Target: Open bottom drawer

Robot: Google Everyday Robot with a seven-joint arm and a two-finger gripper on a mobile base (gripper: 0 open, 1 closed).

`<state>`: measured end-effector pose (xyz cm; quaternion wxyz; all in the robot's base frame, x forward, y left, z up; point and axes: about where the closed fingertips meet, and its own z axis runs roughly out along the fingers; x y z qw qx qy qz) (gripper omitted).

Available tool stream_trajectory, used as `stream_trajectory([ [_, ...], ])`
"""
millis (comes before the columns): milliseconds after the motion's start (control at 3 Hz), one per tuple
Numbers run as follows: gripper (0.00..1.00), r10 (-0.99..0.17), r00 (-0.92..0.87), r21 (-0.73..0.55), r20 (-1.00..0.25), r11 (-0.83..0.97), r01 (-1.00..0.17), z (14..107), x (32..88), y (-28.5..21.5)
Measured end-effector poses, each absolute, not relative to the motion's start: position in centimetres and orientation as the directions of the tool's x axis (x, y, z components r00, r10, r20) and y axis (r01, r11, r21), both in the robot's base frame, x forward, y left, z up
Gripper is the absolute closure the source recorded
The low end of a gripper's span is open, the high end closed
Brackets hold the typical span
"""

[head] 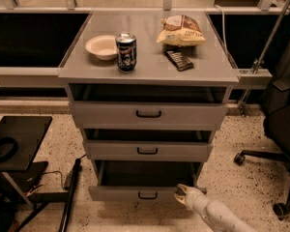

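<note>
Nearest to the camera, at the lower right, the pale cream robot arm point(218, 217) comes up from the bottom edge over the speckled stone floor point(58, 149). At its end the cream-coloured gripper point(182, 195) is low, at the right end of the front panel of the bottom drawer point(117, 193), very near or touching it. It is to the right of the small dark bar handle point(147, 195) and not on it. I cannot tell if the gripper is open or closed. This grey flat-fronted bottom drawer is the lowest of three in the grey cabinet. It stands out from the cabinet body, so its dark inside shows above the front panel. To the left of it a thin black pole point(70, 197) leans over the floor, and beside that is a low black flat stand point(20, 138). Above the bottom drawer is the grey middle drawer point(111, 150), and above that the wider grey top drawer point(106, 114); both also stand out a little, with a dark gap over each. At the right a black office chair on wheels point(280, 129) is near the cabinet. On the grey cabinet top point(150, 69) a dark drink can point(126, 52) stands upright near the front. A shallow white bowl point(102, 47) is just beside it on the left. A dark chocolate bar point(179, 60) lies flat to the right, and behind it a yellow and brown crisp bag point(181, 31).
</note>
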<state>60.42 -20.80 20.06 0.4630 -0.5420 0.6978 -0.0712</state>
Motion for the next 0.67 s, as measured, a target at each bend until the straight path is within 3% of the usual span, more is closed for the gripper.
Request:
stream_trajectory([
  [667, 1.0, -0.823, 0.019, -0.604, -0.567, 0.4, -0.689, 20.16, 59.32, -20.71],
])
